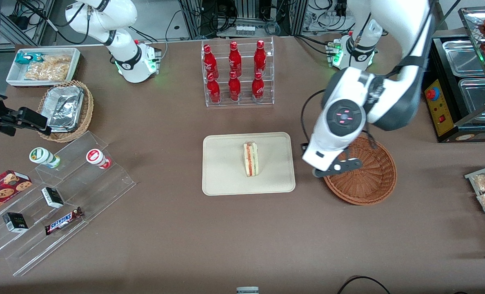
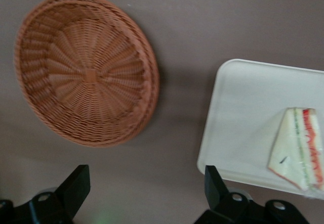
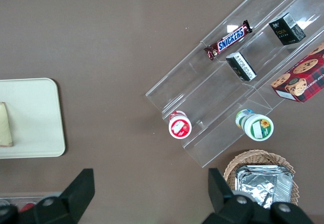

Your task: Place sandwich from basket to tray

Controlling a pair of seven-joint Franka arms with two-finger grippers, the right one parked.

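I've got the sandwich [image 1: 251, 159] sitting on the tray [image 1: 222, 179], on its side with the red, orange and green layers showing along the cut edge, roughly mid-tray and a touch toward the working arm's end. The basket [image 1: 373, 183] is bare, nothing in it on the wrist view, so by my reading the placing is done and the step in hand is just getting the arm clear. My gripper [image 1: 337, 167] hangs above the table at the basket's rim, on the edge nearest the tray, and its 2 fingers [image 2: 76, 186] are spread wide with nothing between them. To do this well I'd lift straight up first and only then swing away, keeping the fingers apart so nothing catches the tray's low rim or the wicker. I'd also avoid any sweep low over the tray, since a wedge like that looks light and easy to nudge. Relative to the jaws, the sandwich lies well off to the tray side, outside the gap entirely: on the wrist view it sits past 1 fingertip, while the bare table between basket and tray is what lies under the opening. No contact with sandwich, tray or basket that I can see.
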